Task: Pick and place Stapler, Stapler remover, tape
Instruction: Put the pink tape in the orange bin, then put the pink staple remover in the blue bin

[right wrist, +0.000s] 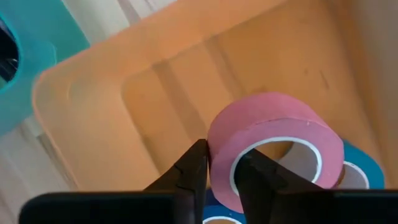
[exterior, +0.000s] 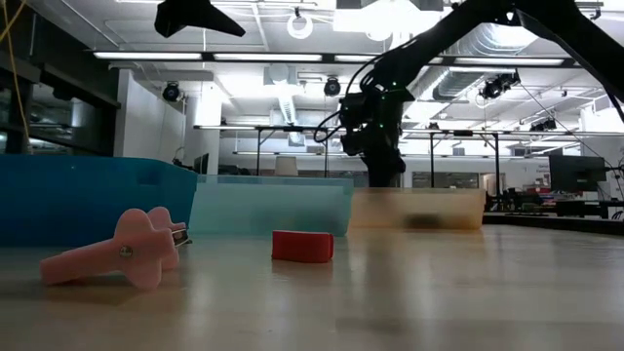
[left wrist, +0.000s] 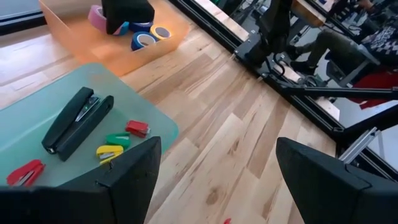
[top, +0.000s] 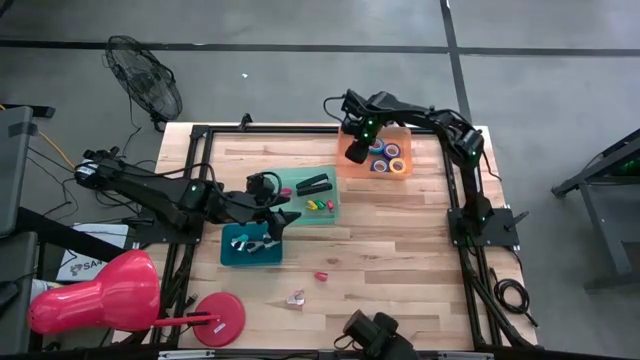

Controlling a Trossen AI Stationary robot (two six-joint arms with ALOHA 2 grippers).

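Over the orange bin (top: 402, 133), the right gripper (right wrist: 219, 171) pinched the wall of a pink tape (right wrist: 273, 134) above blue rolls (top: 380, 165), fingers narrow. Stapler (left wrist: 76, 118) lay on the green tray (top: 330, 208), apparently placed. Left gripper (left wrist: 214, 171) hung wide and empty near the teal tray (top: 228, 258); a red piece (top: 321, 276) and pink piece (top: 296, 297) remained on the table (top: 400, 260).

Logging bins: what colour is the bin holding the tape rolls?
Orange bin, clearest in the right wrist view.

The bin (top: 402, 135) is translucent orange; in it lie pink (right wrist: 273, 146), blue (left wrist: 144, 41) and yellow (left wrist: 161, 32) tape rolls with pale cores. Left of the bin, a mint-green tray (top: 330, 208) carries a black stapler (left wrist: 76, 118) and red (left wrist: 137, 128), green (left wrist: 117, 139) and yellow (left wrist: 109, 151) pieces; beside it a teal tray (top: 230, 255)
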